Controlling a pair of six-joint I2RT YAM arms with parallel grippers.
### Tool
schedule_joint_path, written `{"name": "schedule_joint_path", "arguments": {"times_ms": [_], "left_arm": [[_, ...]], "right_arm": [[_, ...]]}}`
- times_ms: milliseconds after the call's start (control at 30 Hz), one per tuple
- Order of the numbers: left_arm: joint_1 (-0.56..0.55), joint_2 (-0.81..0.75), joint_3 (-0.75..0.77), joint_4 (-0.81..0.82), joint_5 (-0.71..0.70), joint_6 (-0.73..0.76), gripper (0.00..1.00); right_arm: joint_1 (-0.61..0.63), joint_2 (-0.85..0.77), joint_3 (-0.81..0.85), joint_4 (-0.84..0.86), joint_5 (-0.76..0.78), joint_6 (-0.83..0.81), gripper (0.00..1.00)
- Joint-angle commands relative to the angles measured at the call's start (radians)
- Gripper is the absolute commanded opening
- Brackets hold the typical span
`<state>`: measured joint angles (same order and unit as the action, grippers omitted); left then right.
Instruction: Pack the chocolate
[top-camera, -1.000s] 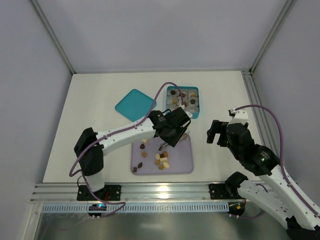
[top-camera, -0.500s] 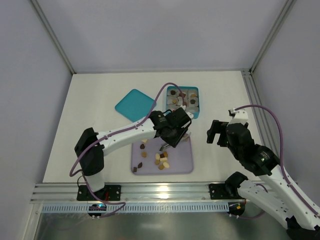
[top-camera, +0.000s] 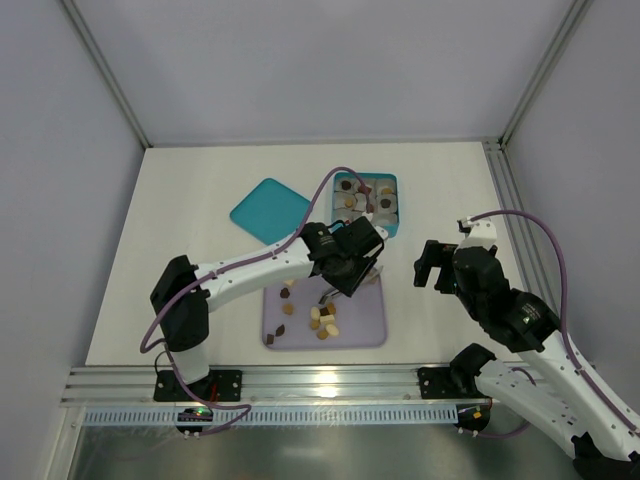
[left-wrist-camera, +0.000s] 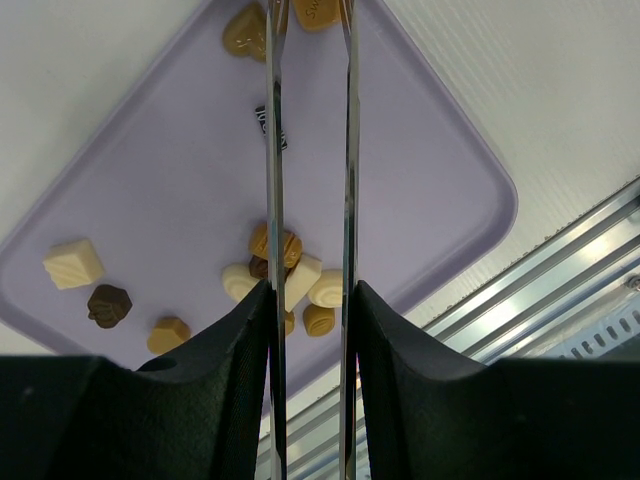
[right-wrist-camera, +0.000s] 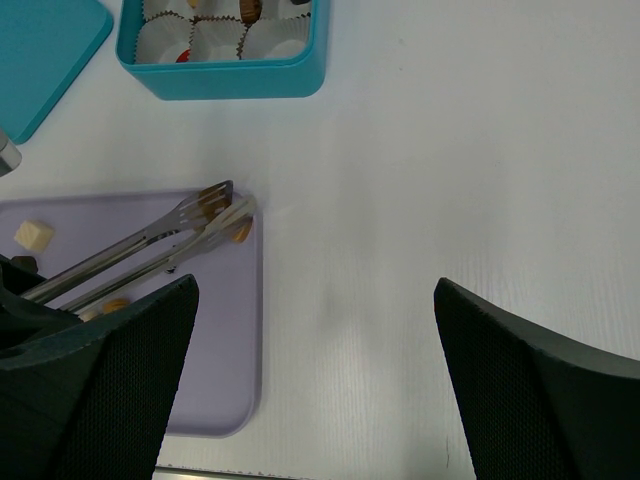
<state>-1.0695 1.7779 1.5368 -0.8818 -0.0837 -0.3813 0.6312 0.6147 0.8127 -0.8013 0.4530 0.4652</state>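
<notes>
My left gripper (top-camera: 350, 262) is shut on a pair of metal tongs (left-wrist-camera: 272, 150), seen between its fingers in the left wrist view (left-wrist-camera: 308, 290). The tongs (right-wrist-camera: 140, 250) reach over the far right corner of the purple tray (top-camera: 365, 325). Their tips sit around a tan chocolate (left-wrist-camera: 315, 10), with another tan piece (left-wrist-camera: 245, 35) beside them. Several more chocolates (top-camera: 322, 318) lie loose on the tray, also in the left wrist view (left-wrist-camera: 290, 275). My right gripper (top-camera: 432, 265) is open and empty over bare table right of the tray (right-wrist-camera: 318, 370).
A teal box (top-camera: 394, 212) holding white paper cups, some with chocolates, stands behind the tray, also in the right wrist view (right-wrist-camera: 230, 75). Its teal lid (top-camera: 270, 209) lies to its left. A metal rail (top-camera: 300, 385) runs along the near edge.
The left gripper with the tongs has crept slightly toward the far right corner of the tray. The right arm has not moved.
</notes>
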Motion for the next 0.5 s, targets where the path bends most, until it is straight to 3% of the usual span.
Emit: {"name": "schedule_joint_path", "arguments": {"times_ms": [0,467], "left_arm": [[-0.006,-0.023,0.037,-0.003,0.013,0.016,0.37],[-0.007,-0.026,0.037,-0.014,0.018,0.021,0.39]], "right_arm": [[-0.002,-0.009,-0.006,0.028,0.012,-0.013,1.0],[-0.002,-0.01,-0.006,0.024,0.01,-0.011,1.0]]}}
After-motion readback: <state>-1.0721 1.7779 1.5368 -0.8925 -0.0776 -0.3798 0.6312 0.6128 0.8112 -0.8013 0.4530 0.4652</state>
